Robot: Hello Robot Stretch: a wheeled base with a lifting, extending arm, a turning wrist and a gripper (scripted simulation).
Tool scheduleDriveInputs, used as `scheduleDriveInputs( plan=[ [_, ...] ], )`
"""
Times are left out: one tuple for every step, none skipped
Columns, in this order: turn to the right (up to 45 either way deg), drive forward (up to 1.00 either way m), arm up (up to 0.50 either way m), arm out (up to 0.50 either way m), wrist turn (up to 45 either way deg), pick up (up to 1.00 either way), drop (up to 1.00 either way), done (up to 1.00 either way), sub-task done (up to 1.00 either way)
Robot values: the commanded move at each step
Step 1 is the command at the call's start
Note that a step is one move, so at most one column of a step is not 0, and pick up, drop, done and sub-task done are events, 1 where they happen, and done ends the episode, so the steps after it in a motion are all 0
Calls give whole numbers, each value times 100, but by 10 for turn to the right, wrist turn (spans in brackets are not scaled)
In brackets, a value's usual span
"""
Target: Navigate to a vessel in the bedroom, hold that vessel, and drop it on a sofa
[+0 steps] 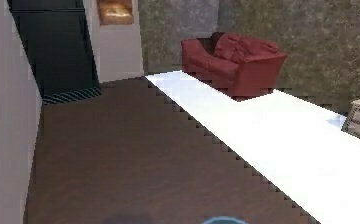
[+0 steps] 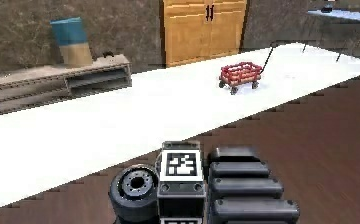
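Dark tool sits tucked low, probably for driving; whether it holds anything cannot be told. Well beyond it, a blue-and-tan cylinder, perhaps the vessel, stands on a low wooden shelf.

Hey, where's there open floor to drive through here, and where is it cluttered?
Free: the dark wood floor between the grey wall and the white rug, and the rug's long middle stretch. Crowded: the red sofa at the rug's far end, and the red wagon near the wooden cabinet.
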Motion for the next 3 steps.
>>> scheduleDriveInputs(
  plan=[
    [-150,0,0,0,0,0,0,0,0],
    [0,20,0,0,0,0,0,0,0],
    [120,0,0,0,0,0,0,0,0]
  ],
)
